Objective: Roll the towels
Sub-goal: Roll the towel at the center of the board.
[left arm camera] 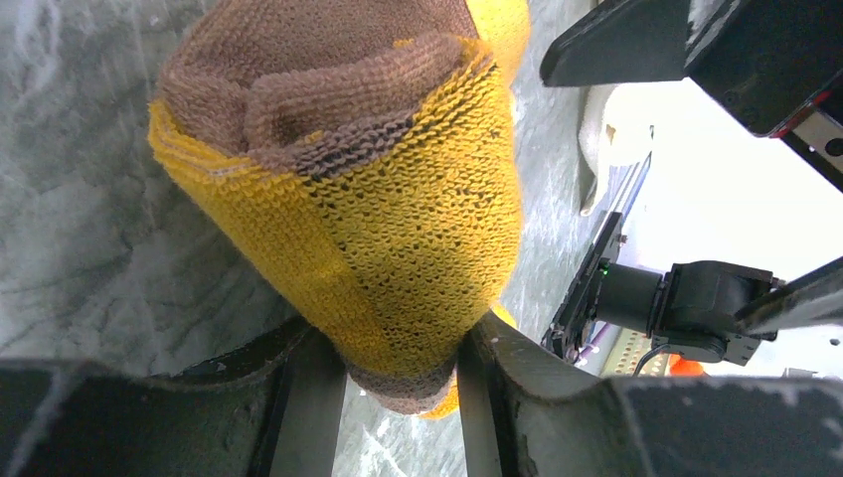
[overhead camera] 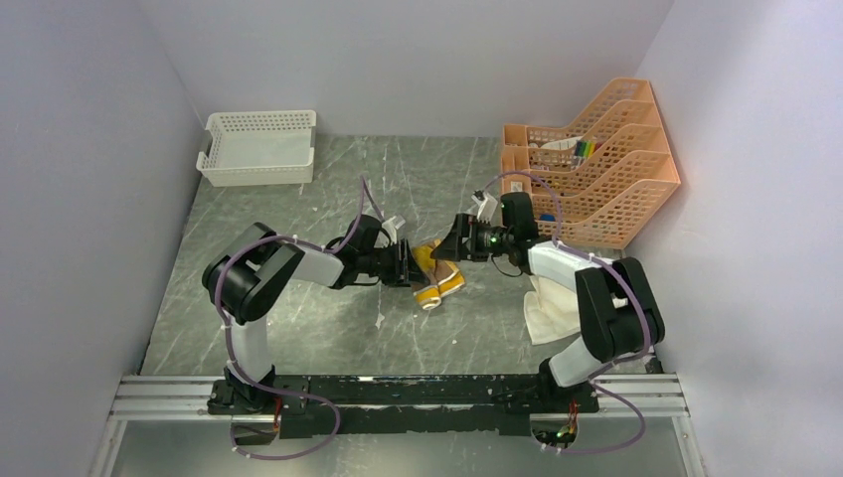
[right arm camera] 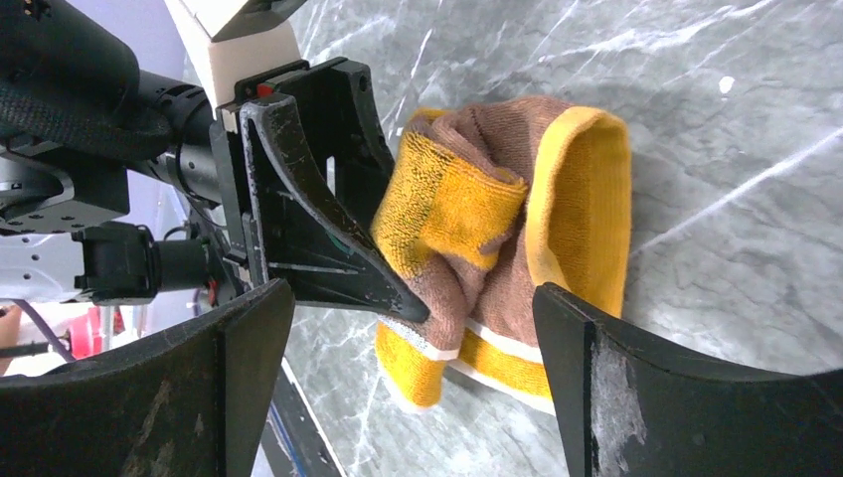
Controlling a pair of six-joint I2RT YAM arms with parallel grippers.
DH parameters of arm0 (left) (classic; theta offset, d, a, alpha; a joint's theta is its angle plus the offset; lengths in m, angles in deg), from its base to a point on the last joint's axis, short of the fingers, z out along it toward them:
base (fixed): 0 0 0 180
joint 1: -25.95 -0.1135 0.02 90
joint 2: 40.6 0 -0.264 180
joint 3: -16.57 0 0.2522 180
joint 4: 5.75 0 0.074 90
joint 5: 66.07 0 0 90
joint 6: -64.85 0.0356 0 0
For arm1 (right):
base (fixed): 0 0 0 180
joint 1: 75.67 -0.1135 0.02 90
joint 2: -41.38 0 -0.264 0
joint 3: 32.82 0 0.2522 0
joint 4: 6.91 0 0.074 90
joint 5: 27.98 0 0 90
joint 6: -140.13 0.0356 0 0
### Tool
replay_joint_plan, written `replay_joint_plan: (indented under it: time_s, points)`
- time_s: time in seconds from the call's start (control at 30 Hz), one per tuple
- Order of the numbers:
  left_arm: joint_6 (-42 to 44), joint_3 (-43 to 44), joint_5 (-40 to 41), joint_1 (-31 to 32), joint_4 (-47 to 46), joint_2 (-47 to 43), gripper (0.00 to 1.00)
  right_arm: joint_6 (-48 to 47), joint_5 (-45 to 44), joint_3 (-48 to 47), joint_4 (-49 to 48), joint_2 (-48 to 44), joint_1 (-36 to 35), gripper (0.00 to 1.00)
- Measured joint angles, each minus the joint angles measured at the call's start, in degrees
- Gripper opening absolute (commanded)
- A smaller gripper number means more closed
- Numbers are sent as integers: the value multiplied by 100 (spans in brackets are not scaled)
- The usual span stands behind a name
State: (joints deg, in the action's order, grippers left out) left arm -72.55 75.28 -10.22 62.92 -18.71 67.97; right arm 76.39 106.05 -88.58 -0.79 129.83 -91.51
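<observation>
The mustard-yellow and brown towel lies bunched in a loose roll at the table's middle. My left gripper is shut on one end of it; in the left wrist view the yellow roll is pinched between both fingers of that gripper. My right gripper faces it from the right and stands open. In the right wrist view its jaws are spread wide around the towel without touching it, with a left finger in front. The cream towel lies crumpled under the right arm.
A white lattice basket stands at the back left. An orange tiered file rack holding markers stands at the back right. Walls close in on the marbled grey table on three sides.
</observation>
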Motion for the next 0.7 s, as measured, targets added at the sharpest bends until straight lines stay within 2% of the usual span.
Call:
replay_joint_plan:
  time_s: [0.3,0.53,0.7]
  points:
    - [-2,-20,4,0,-13,-13,52,214,-168,-293,-57,295,-649,84]
    - [-2,-57,4,0,-85,-22,52,501,-402,-299,-197,809,-691,82]
    - [-22,-94,55,0,-81,-57,52,634,-549,-326,-195,846,-710,82]
